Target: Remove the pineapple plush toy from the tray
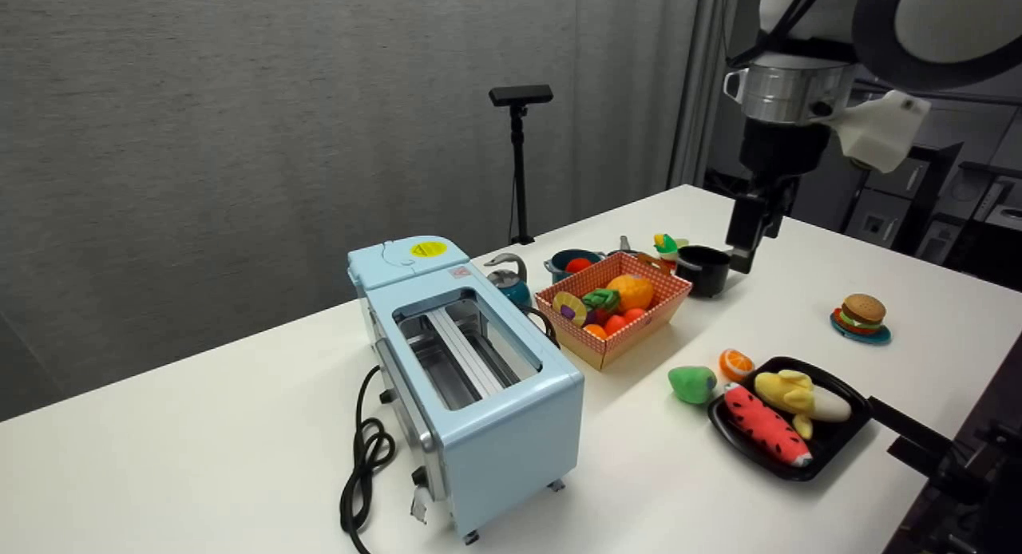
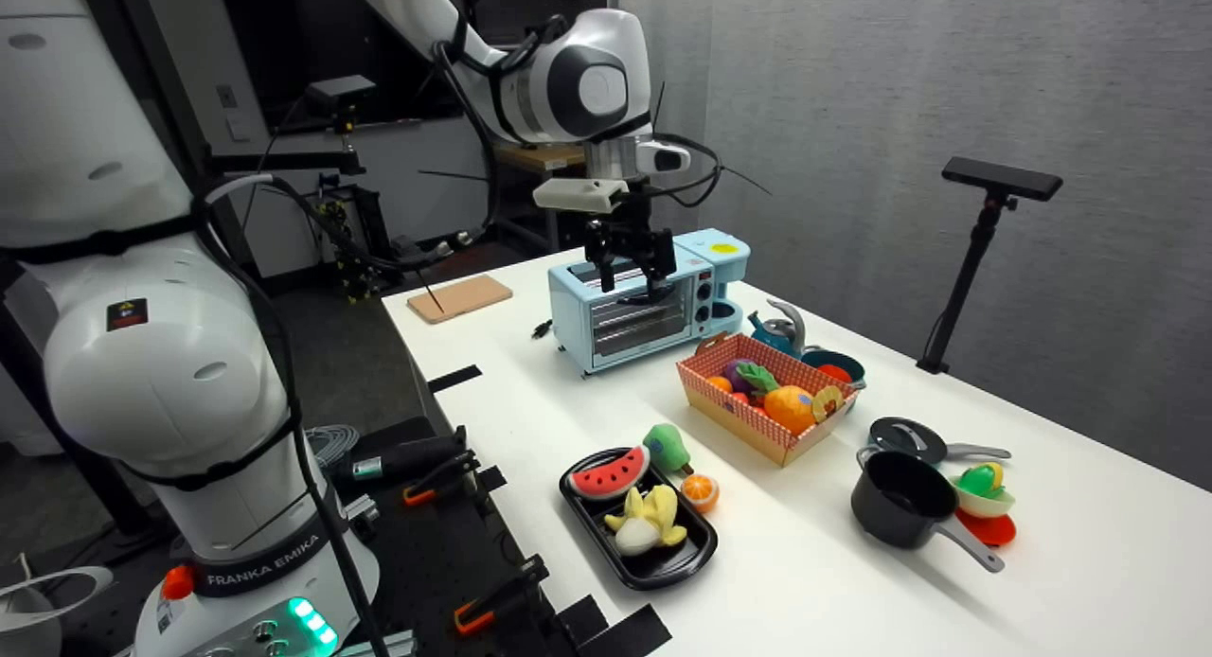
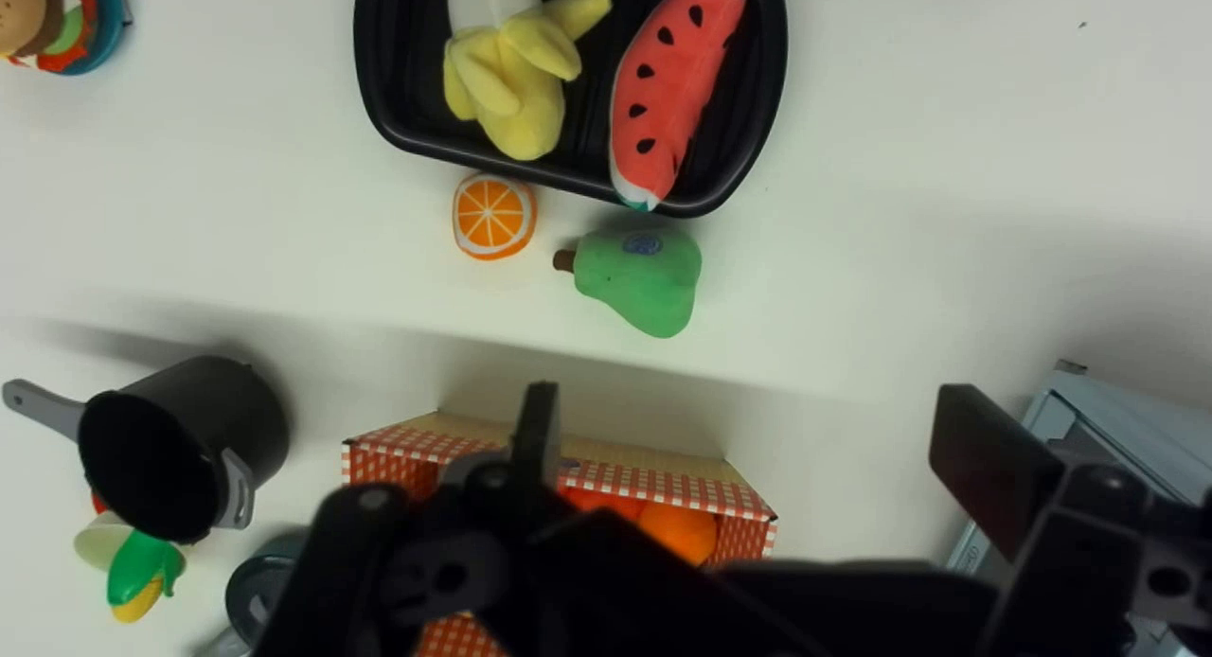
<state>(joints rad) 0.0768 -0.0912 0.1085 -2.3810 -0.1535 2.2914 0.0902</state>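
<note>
The tray, an orange-and-white checked rectangular bin, stands on the table in both exterior views (image 1: 639, 338) (image 2: 727, 422) and low in the wrist view (image 3: 663, 482), partly covered by my gripper. Inside lies what looks like the pineapple plush toy, a yellow-orange body (image 1: 631, 290) (image 2: 789, 409) with a green leafy top, among small red and orange toys and a purple one. In the wrist view the pineapple is hidden behind my gripper. My gripper (image 1: 754, 247) is open and empty, raised above the table; it also shows in an exterior view (image 2: 632, 285) and the wrist view (image 3: 748, 397).
A light-blue toaster (image 1: 511, 450) stands beside the tray. A black pot (image 2: 904, 501) and pan (image 2: 906, 439) stand at its far end, a kettle and blue pot behind. A black tray (image 3: 578, 169) holds banana and watermelon toys, near a green pear (image 3: 644, 274) and orange slice (image 3: 492, 217).
</note>
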